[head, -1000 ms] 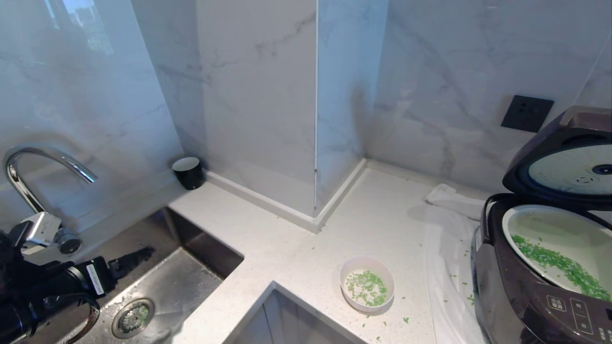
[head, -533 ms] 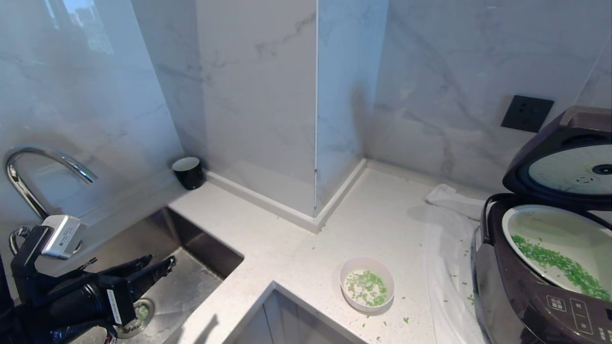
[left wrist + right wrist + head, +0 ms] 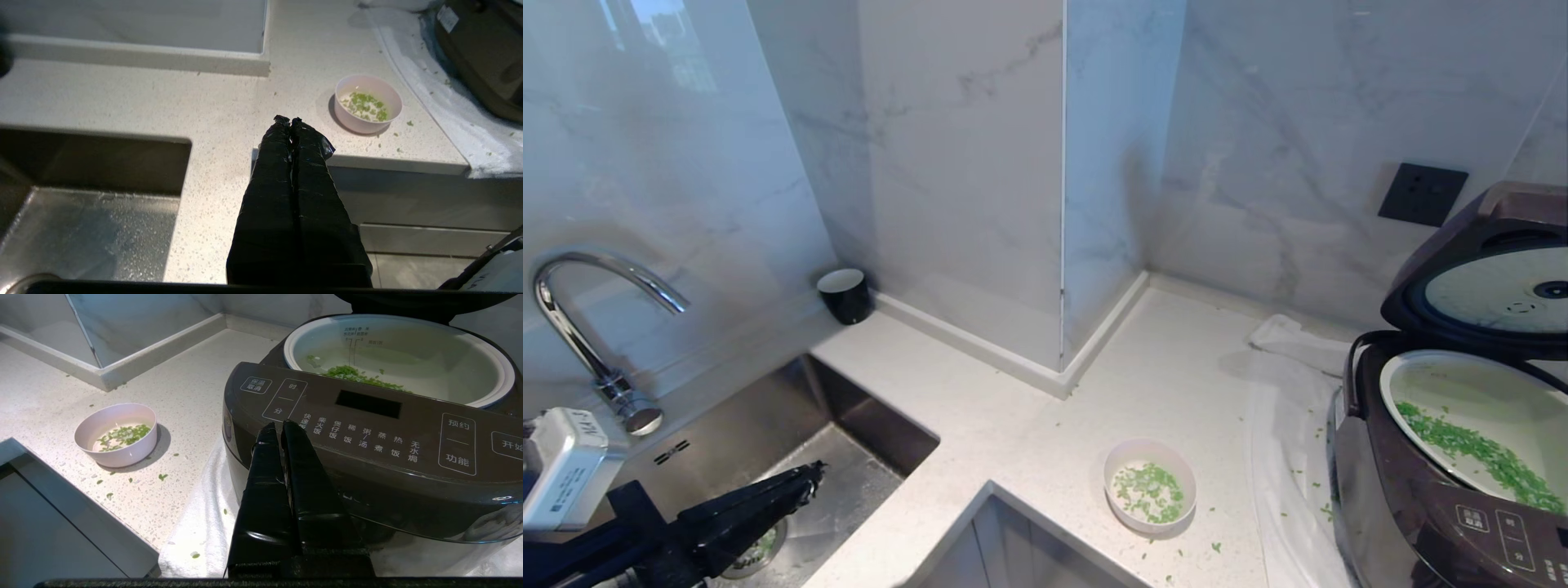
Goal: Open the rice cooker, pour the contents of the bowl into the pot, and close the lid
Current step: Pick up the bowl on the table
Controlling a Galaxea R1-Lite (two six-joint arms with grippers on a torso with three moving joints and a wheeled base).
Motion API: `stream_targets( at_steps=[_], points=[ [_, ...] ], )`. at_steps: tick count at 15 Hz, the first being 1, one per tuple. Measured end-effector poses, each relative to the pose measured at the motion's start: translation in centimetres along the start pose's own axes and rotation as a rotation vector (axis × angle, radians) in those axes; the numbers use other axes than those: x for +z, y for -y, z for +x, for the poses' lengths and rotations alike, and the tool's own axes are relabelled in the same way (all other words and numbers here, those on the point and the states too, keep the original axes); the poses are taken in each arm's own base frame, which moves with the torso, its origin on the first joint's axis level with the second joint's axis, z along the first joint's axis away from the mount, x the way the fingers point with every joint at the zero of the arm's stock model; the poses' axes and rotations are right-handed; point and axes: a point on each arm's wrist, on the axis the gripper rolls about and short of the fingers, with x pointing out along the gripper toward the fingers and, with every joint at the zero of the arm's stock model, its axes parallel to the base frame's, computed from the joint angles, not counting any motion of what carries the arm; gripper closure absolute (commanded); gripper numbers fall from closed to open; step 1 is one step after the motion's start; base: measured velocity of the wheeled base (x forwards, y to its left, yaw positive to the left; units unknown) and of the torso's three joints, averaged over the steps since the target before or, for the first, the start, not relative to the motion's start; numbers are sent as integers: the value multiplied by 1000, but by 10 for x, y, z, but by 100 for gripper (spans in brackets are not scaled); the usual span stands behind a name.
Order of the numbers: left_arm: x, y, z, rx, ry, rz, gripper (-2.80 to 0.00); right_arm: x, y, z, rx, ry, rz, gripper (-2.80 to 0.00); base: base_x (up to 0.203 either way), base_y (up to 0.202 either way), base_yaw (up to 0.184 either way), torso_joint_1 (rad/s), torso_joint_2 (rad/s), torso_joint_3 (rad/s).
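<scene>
The dark rice cooker (image 3: 1421, 506) stands at the right edge of the counter with its lid (image 3: 1486, 269) raised. Its white pot (image 3: 1462, 384) holds green contents (image 3: 1478, 449). The pale pink bowl (image 3: 1149, 486) sits upright on the counter left of the cooker, with some green bits (image 3: 1147, 492) still inside. My left gripper (image 3: 809, 474) is shut and empty at the lower left over the sink, far from the bowl (image 3: 367, 104). My right gripper (image 3: 280, 425) is shut, holding nothing, just before the cooker's button panel (image 3: 367, 428); the bowl (image 3: 116, 433) lies off to its side.
A steel sink (image 3: 833, 490) with a curved faucet (image 3: 580, 302) fills the lower left. A black cup (image 3: 844, 294) stands by the wall. A white cloth (image 3: 1290, 425) lies under the cooker. Green bits are scattered on the counter (image 3: 1013, 408). A dark wall socket (image 3: 1423, 193) is behind the cooker.
My left arm has drawn back and risen, and its fingers have closed. The bowl, the cooker and the right gripper have not moved.
</scene>
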Motion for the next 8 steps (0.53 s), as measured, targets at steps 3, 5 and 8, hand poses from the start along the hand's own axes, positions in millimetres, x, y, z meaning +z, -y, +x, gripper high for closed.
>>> stream_targets(
  at_steps=[3, 5, 8],
  points=[
    [3, -3, -22, 74, 69, 26, 0, 0, 0, 0, 0, 0, 0, 0, 0, 0, 0, 0, 0, 0],
    [2, -7, -42, 190, 92, 47, 0, 0, 0, 0, 0, 0, 0, 0, 0, 0, 0, 0, 0, 0],
    [-1, -6, -71, 422, 118, 68, 0, 0, 0, 0, 0, 0, 0, 0, 0, 0, 0, 0, 0, 0]
  ],
)
